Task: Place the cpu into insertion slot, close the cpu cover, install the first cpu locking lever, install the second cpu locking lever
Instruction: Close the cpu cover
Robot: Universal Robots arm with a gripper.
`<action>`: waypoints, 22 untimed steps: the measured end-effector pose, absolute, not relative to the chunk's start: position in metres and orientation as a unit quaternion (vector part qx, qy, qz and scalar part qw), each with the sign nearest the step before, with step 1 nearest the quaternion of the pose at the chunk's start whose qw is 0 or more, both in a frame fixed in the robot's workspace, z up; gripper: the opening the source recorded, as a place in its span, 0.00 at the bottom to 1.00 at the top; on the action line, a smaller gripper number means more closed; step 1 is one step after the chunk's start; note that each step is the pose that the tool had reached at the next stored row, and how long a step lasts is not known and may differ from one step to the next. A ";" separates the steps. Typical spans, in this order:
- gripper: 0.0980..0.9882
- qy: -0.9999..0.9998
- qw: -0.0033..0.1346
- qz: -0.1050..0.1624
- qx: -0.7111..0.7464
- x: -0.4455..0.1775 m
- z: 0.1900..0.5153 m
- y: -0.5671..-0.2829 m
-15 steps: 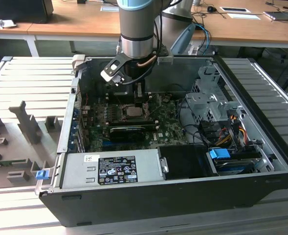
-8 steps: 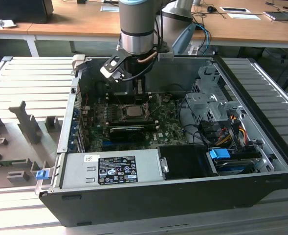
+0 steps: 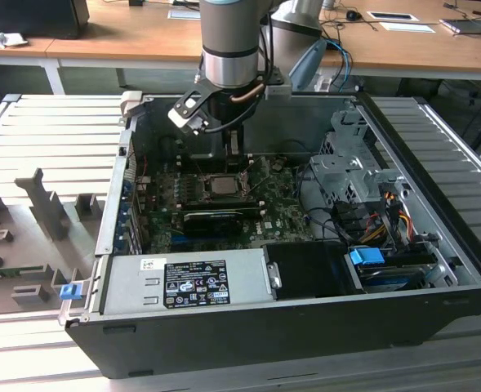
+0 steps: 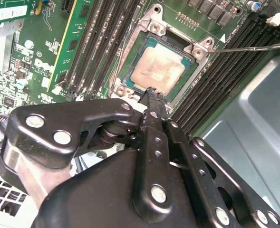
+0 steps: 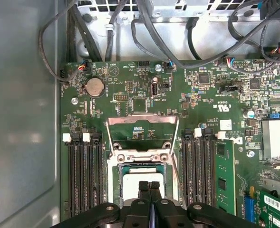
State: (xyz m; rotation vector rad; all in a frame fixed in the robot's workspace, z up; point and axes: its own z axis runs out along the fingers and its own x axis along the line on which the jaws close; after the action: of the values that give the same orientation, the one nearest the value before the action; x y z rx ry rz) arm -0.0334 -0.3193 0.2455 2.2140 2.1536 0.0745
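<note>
Our black hand, shut and empty, sits just over the small silver-grey square chip. Beyond, the thin silvery cover frame stands open; we think it wants a soft push down.

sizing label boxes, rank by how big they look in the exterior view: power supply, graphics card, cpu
power supply, largest
graphics card
cpu, smallest
The power supply sits nearest the camera, but the gaps look clear.

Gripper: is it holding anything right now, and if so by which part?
Nothing is held. The gripper is shut with nothing between its fingers, its tips by the edge of the cpu, which lies in the insertion slot.
</note>
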 end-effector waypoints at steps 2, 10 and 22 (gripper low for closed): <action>0.01 0.697 0.026 0.024 0.716 -0.033 0.247 -0.319; 0.01 0.697 0.026 0.024 0.716 -0.032 0.266 -0.319; 0.01 0.697 0.026 0.024 0.716 -0.027 0.280 -0.319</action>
State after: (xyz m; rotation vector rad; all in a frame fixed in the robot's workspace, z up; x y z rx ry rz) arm -0.0266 -0.3191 0.2800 2.2140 2.1535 0.0744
